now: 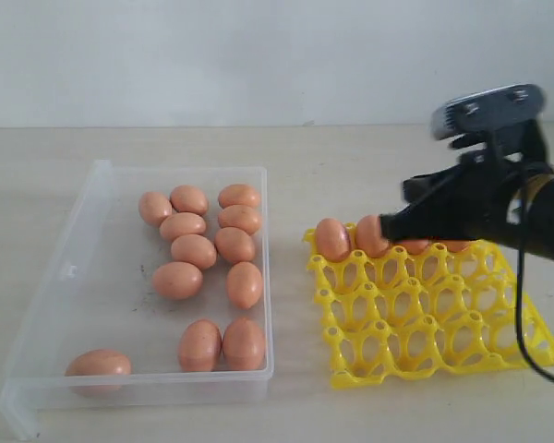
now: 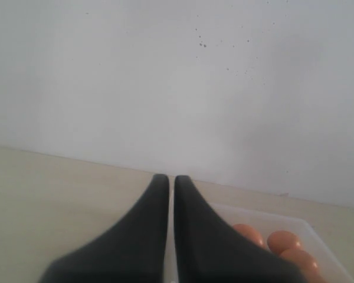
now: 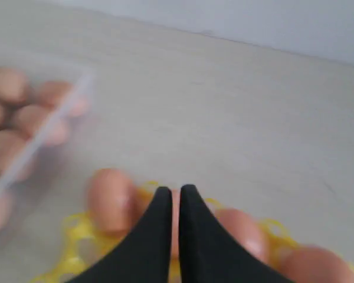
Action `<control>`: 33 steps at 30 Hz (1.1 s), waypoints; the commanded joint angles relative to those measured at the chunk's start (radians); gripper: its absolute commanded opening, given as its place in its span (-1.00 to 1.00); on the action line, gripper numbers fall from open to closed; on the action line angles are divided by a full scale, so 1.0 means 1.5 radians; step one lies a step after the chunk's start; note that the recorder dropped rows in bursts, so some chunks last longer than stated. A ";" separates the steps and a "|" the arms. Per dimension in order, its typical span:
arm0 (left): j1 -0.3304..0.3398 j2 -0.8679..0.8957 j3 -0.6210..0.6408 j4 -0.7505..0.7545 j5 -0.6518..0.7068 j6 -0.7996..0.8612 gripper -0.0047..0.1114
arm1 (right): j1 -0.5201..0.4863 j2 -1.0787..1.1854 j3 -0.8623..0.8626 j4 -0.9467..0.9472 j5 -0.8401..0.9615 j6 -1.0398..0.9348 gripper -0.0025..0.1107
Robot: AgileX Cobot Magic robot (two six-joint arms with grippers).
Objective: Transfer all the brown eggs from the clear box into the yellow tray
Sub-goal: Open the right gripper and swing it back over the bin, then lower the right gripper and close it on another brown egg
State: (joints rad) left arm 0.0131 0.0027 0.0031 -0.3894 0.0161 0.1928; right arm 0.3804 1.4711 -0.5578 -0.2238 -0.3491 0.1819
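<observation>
Several brown eggs (image 1: 194, 251) lie loose in the clear box (image 1: 83, 268) on the left. The yellow tray (image 1: 415, 323) sits to its right, and its back row holds brown eggs (image 1: 331, 239), partly hidden by the right arm. My right gripper (image 1: 385, 226) is moving fast, well above the tray. Its wrist view shows the right gripper (image 3: 176, 190) shut with nothing between the fingers, and tray eggs (image 3: 109, 200) below and beside it. My left gripper (image 2: 168, 178) is shut and empty, out of the exterior view, with a corner of the clear box (image 2: 271, 213) and some eggs (image 2: 283, 240) behind it.
The light wooden table (image 1: 351, 175) runs back to a white wall (image 1: 258, 55). The three front rows of tray cups (image 1: 425, 346) stand empty. A black cable (image 1: 526, 341) hangs from the right arm past the tray's right side.
</observation>
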 commanded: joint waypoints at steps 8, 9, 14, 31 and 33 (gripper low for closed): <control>0.001 -0.002 -0.002 -0.007 -0.011 -0.005 -0.85 | 0.302 0.026 -0.190 -0.383 0.142 -0.081 -0.96; 0.001 -0.002 -0.002 -0.007 -0.011 -0.005 -0.85 | 0.338 0.046 -0.228 -0.406 0.250 -0.115 -0.96; 0.001 -0.002 -0.002 -0.007 -0.011 -0.005 -0.85 | 0.416 0.106 -0.283 -0.468 0.375 -0.270 -0.96; 0.001 -0.002 -0.002 -0.007 -0.011 -0.005 -0.85 | 0.335 0.491 -0.941 0.266 0.986 -0.482 -0.07; 0.001 -0.002 -0.002 -0.007 -0.011 -0.005 -0.85 | 0.343 0.501 -0.946 0.258 0.998 -0.564 0.02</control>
State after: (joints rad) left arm 0.0131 0.0027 0.0031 -0.3894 0.0161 0.1928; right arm 0.8861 2.2131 -1.9587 0.1582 1.1143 -0.5453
